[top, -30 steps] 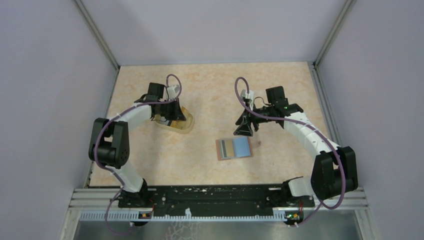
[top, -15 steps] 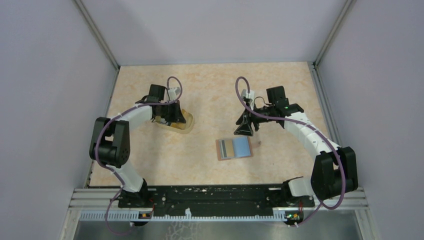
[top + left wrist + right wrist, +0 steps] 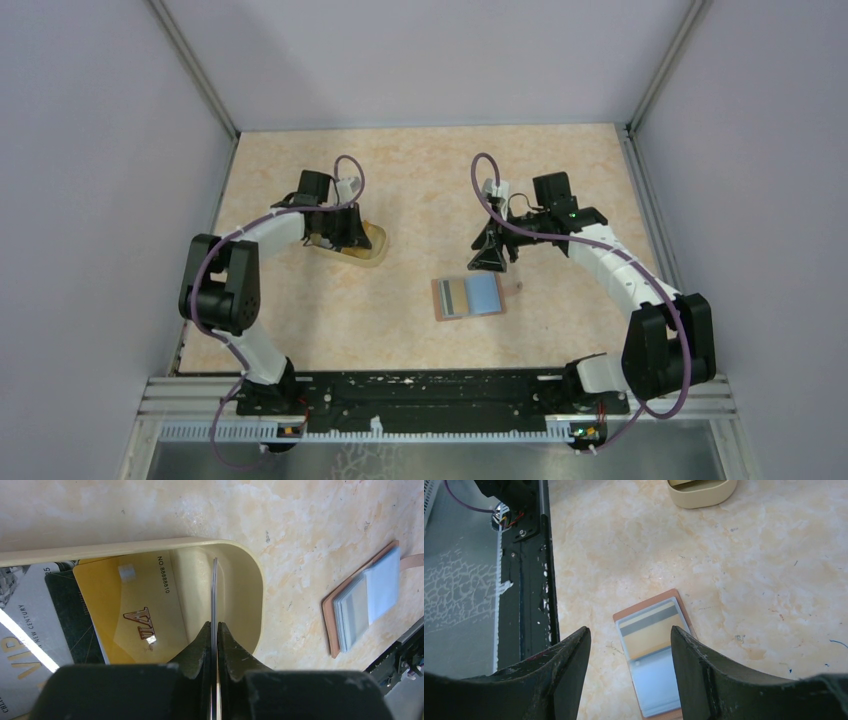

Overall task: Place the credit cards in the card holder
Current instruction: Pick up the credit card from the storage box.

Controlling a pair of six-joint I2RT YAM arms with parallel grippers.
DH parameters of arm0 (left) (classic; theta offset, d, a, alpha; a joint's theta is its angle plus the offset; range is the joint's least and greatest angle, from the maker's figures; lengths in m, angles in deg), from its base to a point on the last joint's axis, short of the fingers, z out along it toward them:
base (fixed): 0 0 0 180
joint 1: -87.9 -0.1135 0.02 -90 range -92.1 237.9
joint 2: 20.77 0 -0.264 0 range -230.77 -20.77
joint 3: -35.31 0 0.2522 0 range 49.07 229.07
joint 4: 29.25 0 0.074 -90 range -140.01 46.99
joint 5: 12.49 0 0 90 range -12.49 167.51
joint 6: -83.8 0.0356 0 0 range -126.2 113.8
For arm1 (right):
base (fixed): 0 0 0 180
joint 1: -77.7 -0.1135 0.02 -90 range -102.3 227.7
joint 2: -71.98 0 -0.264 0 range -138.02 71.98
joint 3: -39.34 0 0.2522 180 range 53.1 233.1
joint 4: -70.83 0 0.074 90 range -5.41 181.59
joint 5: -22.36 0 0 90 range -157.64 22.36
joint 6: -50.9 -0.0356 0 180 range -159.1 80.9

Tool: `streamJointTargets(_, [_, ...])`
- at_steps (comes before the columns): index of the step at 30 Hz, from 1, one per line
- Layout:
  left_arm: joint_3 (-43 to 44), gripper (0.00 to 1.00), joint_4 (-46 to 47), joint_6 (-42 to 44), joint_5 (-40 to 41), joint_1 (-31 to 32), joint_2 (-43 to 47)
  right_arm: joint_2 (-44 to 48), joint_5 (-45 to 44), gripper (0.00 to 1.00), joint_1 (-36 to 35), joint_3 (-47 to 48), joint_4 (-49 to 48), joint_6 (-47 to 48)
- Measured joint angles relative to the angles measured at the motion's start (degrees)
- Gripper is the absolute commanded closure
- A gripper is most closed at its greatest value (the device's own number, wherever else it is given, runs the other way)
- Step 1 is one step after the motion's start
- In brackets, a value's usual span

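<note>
Worktop [image 3: 420, 170]: hard, glossy, peach-and-cream marbled, scuffed with small dark flecks.

Tub [image 3: 250, 605]: translucent yellowish plastic, oblong with rounded corners, low smooth wall. Sits on the left side of the worktop.
- Contents: loose credit cards [image 3: 100, 615], thin flat plastic, overlapping on the floor of the tub.
- Top one is a yellow card [image 3: 135, 610] with raised gold lettering and a printed number.
- Under it lie a dark card [image 3: 65, 605] and a white card [image 3: 25, 625] with gold print.

Left jaws: down inside the tub, pinched together on a single card [image 3: 214, 590]. It stands on edge and shows only as a thin grey line, so its colour cannot be read.

Card holder [image 3: 651, 655]: lies open and flat on the worktop, between the arms, nearer the right one and well apart from the tub.
- Squarish, with a reddish-brown leather-like border and smooth light blue lining.
- A narrow strap [image 3: 412, 560] of the same brown pokes out at one edge.
- One half shows a striped card [image 3: 649, 635], orange-yellow with a dark band. It looks slipped behind a clear pocket, though it may only lie on top.

Right jaws: spread apart, gripping nothing, hanging above the card holder's far edge without touching it.
</note>
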Motion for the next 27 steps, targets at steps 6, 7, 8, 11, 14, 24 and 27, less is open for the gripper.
streamJointTargets(6, [0.0, 0.88, -0.09, 0.0, 0.0, 0.0, -0.02, 0.0, 0.0, 0.4, 0.0, 0.0, 0.0, 0.0])
streamJointTargets(7, [-0.02, 0.88, -0.09, 0.0, 0.0, 0.0, -0.02, 0.0, 0.0, 0.4, 0.0, 0.0, 0.0, 0.0])
streamJointTargets(8, [0.0, 0.88, -0.09, 0.0, 0.0, 0.0, -0.02, 0.0, 0.0, 0.41, 0.0, 0.0, 0.0, 0.0])
streamJointTargets(11, [0.0, 0.87, -0.2, 0.0, 0.0, 0.0, -0.02, 0.0, 0.0, 0.4, 0.0, 0.0, 0.0, 0.0])
streamJointTargets(14, [0.0, 0.87, -0.22, 0.0, 0.0, 0.0, -0.02, 0.0, 0.0, 0.4, 0.0, 0.0, 0.0, 0.0])
streamJointTargets(24, [0.0, 0.88, -0.22, 0.02, 0.0, 0.0, -0.02, 0.0, 0.0, 0.4, 0.0, 0.0, 0.0, 0.0])
streamJointTargets(27, [0.0, 0.88, -0.24, 0.0, 0.0, 0.0, -0.02, 0.0, 0.02, 0.4, 0.0, 0.0, 0.0, 0.0])
